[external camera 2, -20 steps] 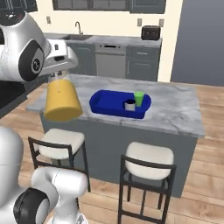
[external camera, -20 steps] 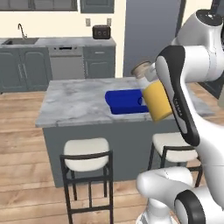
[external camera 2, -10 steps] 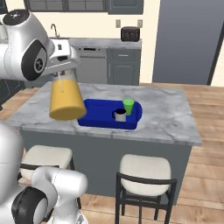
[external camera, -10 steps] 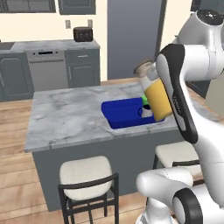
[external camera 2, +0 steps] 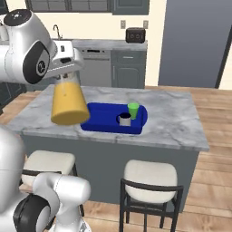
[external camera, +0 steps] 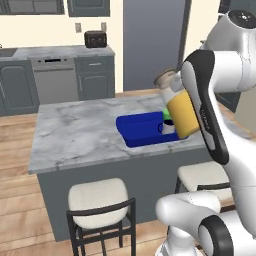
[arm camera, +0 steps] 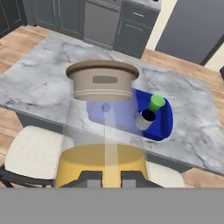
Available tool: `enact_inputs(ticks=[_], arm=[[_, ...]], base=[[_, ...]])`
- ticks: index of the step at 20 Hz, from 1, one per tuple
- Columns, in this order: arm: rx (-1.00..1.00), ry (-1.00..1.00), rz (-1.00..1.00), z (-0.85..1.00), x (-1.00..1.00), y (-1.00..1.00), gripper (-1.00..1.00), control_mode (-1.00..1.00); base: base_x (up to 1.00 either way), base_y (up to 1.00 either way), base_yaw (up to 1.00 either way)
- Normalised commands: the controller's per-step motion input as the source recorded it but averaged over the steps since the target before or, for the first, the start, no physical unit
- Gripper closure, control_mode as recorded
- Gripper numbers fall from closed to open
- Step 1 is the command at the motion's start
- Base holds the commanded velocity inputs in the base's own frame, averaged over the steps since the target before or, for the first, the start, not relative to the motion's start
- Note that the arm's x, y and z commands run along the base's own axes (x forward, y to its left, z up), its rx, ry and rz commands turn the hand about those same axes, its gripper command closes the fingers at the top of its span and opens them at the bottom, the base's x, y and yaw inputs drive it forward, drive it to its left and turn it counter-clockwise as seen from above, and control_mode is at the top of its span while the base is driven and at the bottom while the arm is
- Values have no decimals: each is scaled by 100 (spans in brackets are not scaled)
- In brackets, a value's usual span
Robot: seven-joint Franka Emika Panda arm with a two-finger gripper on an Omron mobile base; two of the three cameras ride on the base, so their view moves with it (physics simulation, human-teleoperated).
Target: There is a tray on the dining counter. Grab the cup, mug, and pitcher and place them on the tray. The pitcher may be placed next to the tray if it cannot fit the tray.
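Note:
My gripper (arm camera: 111, 177) is shut on the pitcher (external camera 2: 69, 102), a squat yellow-orange vessel with a clear upper part and a tan lid. It hangs in the air above the near edge of the dining counter (external camera 2: 172, 118), short of the blue tray (external camera 2: 102, 120). In the left base view the pitcher (external camera: 182, 112) partly hides the tray (external camera: 140, 131). The green cup (external camera 2: 133, 110) and the pale mug (external camera 2: 124, 120) stand upright at the tray's right end. Through the pitcher (arm camera: 103, 162) the hand view shows part of the tray (arm camera: 164, 124); the cup (arm camera: 156, 103) and mug (arm camera: 145, 119) show to the pitcher's right.
Two white-cushioned stools (external camera 2: 149, 176) (external camera 2: 47, 161) stand against the counter's near side. Behind it runs a dark grey kitchen counter with a dishwasher (external camera: 59, 80) and a toaster (external camera 2: 135, 34). A tall grey door (external camera: 150, 40) stands at the back. The marble left of the tray is bare.
Both base views have shifted, so the base has driven and the counter now sits nearer. The pitcher stays in the shut gripper, held at the same height.

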Motion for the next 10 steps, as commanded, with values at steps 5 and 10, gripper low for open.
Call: enact_inputs(ticks=[5,10], arm=[[1,1,-20,0,67,57,100,-100],[0,0,-53,-4,85,83,100,-100]], base=[[0,0,0],[0,0,0]])
